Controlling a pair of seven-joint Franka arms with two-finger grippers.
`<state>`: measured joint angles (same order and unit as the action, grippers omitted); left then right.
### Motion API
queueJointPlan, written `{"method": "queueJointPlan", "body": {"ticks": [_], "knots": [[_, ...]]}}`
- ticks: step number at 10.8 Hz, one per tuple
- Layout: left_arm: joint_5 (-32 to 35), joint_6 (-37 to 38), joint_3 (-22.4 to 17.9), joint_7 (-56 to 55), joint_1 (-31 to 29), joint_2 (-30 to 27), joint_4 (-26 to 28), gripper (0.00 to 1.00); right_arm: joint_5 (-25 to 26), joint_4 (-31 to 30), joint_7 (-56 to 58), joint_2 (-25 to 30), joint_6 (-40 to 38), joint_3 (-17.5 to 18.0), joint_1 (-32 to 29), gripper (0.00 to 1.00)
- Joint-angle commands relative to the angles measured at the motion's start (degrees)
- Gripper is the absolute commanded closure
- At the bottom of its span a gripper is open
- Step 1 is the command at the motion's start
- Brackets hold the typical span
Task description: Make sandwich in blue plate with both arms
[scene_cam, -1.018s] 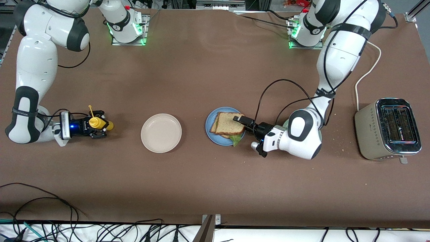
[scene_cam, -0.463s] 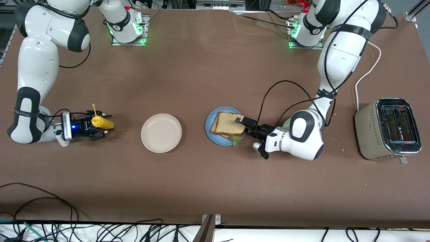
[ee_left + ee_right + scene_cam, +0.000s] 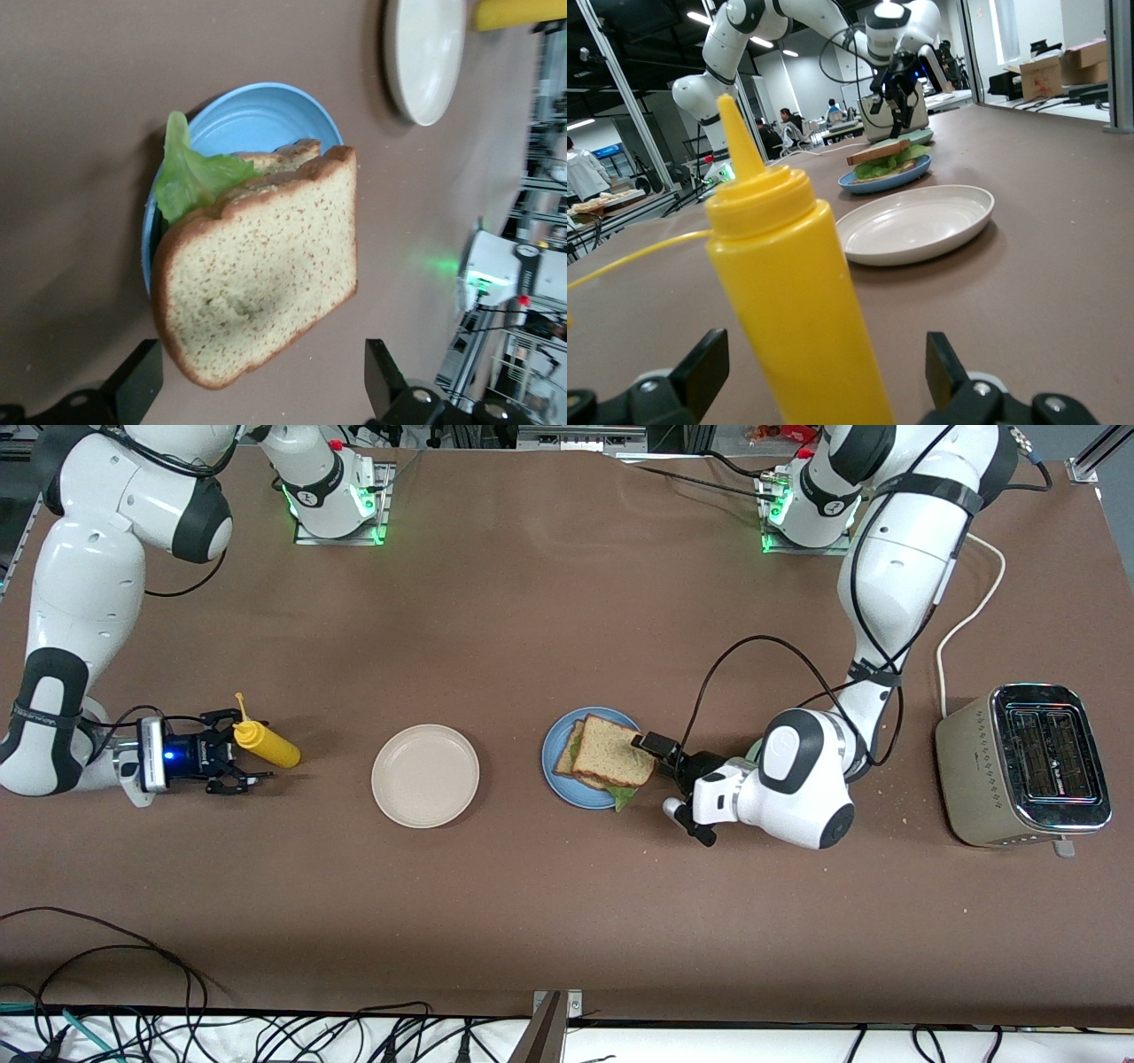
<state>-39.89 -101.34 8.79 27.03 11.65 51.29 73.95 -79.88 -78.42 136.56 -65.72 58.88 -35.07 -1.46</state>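
The sandwich [image 3: 607, 756] lies on the blue plate [image 3: 551, 760]: two speckled brown slices with green lettuce [image 3: 190, 177] between. Its top slice [image 3: 266, 266] sits askew and overhangs the rim toward the left arm's end. My left gripper [image 3: 657, 755] is open just off that overhanging corner, fingers [image 3: 137, 382] apart with nothing between them. My right gripper [image 3: 232, 751] is open near the right arm's end. A yellow squeeze bottle [image 3: 788, 292] stands on the table between its fingers, touching neither. The right wrist view shows the sandwich [image 3: 886, 152] far off.
An empty beige plate [image 3: 425, 775] lies between the yellow bottle [image 3: 266, 746] and the blue plate. A toaster [image 3: 1023, 766] stands at the left arm's end, with a pale green plate edge [image 3: 753, 749] under the left arm. Cables hang along the table's front edge.
The right gripper opened and drew back from the yellow bottle, which now stands free. The left gripper pulled back off the top slice, and the slice shifted on the sandwich.
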Motion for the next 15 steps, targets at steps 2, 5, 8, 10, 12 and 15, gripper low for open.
{"method": "queueJointPlan", "body": {"ticks": [2,5,8,10,12,15], "knots": [[6.49,-0.44,-0.7,-8.75,2.15,-3.56,-0.38,0.0,1.12,0.99,-1.03,-0.81,-1.49,-5.08,-0.04,0.01],[14.02,0.26,-1.23,-13.54,1.27,-8.99,0.31,0.0,1.3,3.43,-7.49,0.5,-5.25,-11.92,1.19,0.03],[26.41,3.41,-0.7,-25.42,2.06,-16.11,0.41,0.0,1.39,10.28,-23.39,3.31,-9.82,-19.06,1.98,0.03],[34.4,9.12,-1.05,-26.06,2.06,-22.51,0.84,0.0,1.39,15.29,-36.38,6.11,-12.82,-21.53,2.25,0.03],[37.86,11.25,-1.75,-26.24,1.19,-30.59,4.69,0.0,1.57,17.41,-50.1,9.37,-14.58,-20.84,2.77,0.03],[38.13,10.81,-4.57,-25.72,-4.15,-42.3,13.93,0.0,0.78,16.38,-58.33,11.49,-13.37,-7.43,2.95,0.04]]}}
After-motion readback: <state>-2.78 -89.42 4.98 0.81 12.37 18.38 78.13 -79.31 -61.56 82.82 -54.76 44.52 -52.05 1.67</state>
